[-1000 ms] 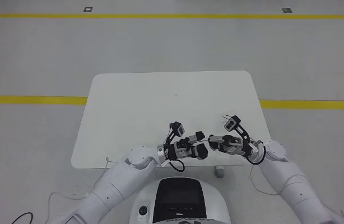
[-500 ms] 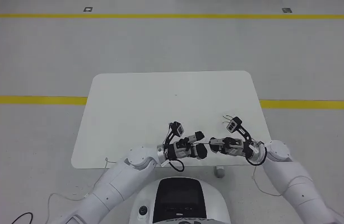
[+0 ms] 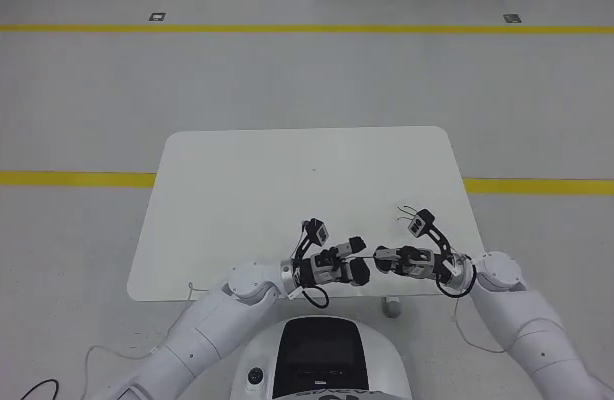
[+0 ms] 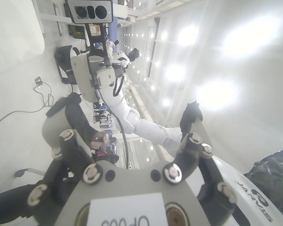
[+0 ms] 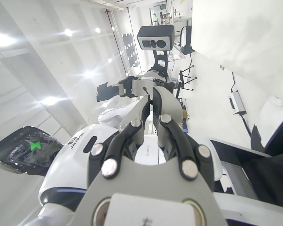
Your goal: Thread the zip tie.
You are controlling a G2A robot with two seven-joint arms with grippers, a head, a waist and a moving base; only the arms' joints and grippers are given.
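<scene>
Over the table [image 3: 237, 190] your right pincer [image 5: 152, 99] is pinching the zip tie [image 3: 368, 259], left pincer [image 4: 132, 106] gaping wide; unsupported, it is risking slipping out

Right gripper [image 3: 380, 257] lowered!
It is clear of the left gripper [image 3: 360, 258]; a thin stretch of zip tie [image 3: 370, 259] is now bared between them.

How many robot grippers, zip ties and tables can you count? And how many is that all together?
Grippers: 2, the left gripper and the right gripper
Zip ties: more than 1, thin and black, one between the two grippers
Table: 1, white
Total: more than 4
</scene>
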